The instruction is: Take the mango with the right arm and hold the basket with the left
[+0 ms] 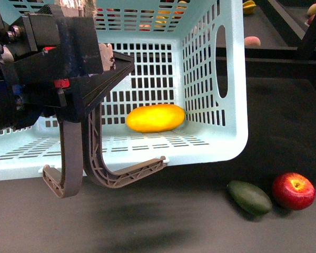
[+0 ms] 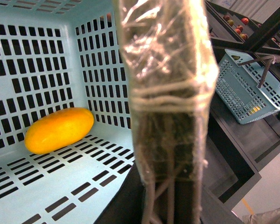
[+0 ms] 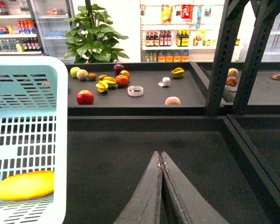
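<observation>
Far on the left of the front view is my left gripper (image 1: 109, 57), big and black. Its jaws are the 2 grey-brown curved parts, which hang down from it by the basket's near rim. In the left wrist view a wrapped bar (image 2: 165, 93) with tape and string fills the middle. It hides the pinch, so I judge the hold from the front view.

Next, in the middle, the mango (image 1: 155, 117) lies inside the basket, on the slotted wall that is lowest, close to the back. The basket looks tipped, with its open mouth facing me.

Further right, outside the basket on the dark table (image 1: 174, 232), a green fruit (image 1: 249, 197) and a red apple (image 1: 293, 191) sit just beside each other.

My right gripper (image 3: 161, 156) shows only in its own wrist view. Its jaws are pressed together with nothing between them. It is over the table, beside the basket's wall and apart from it.

What could go wrong? The mango is smooth and the mouth is open, so if my left arm tips the basket more, the mango could roll out. If the handles slip in my left jaws, the basket could swing or drop onto the green fruit. If my right arm goes in with closed jaws, it would only push the mango or bump the wall.
</observation>
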